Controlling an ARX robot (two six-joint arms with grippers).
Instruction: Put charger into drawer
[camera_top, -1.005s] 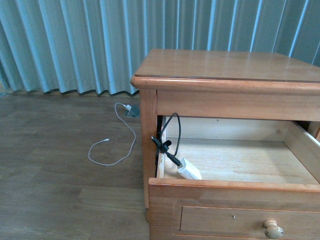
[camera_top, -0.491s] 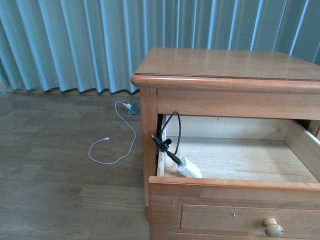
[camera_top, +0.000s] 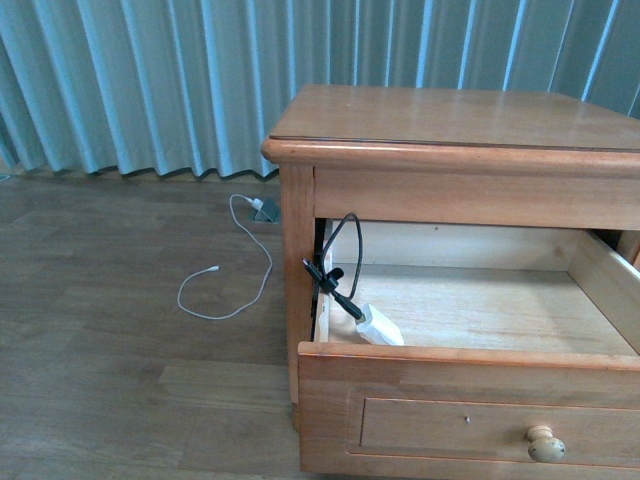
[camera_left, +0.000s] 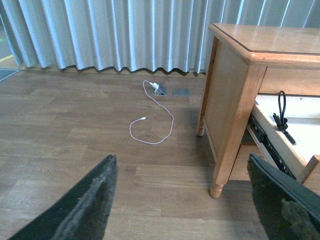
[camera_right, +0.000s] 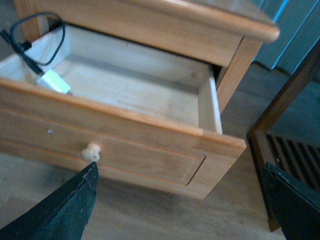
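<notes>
Compared with a second ago, the whole nightstand sits a bit higher in the front view, at about the same size; the charger itself hasn't budged.

Task looks pretty much done to me. The charger (camera_top: 381, 328) lies inside the drawer (camera_top: 470, 356), white brick down in the near left corner, its black cable looping up over the left side wall. The drawer is wide open, so shutting it may be what's left.

Neither arm shows in the front view. From the wrist cams, the left gripper (camera_left: 190, 197) and right gripper (camera_right: 182, 200) both have their fingers spread wide, holding nothing.

Room-wise: wooden nightstand (camera_top: 450, 115) on a dark wood floor (camera_top: 120, 380), pale blue curtains (camera_top: 150, 80) across the back, and a white cable (camera_top: 230, 290) trailing on the floor at center left.
</notes>
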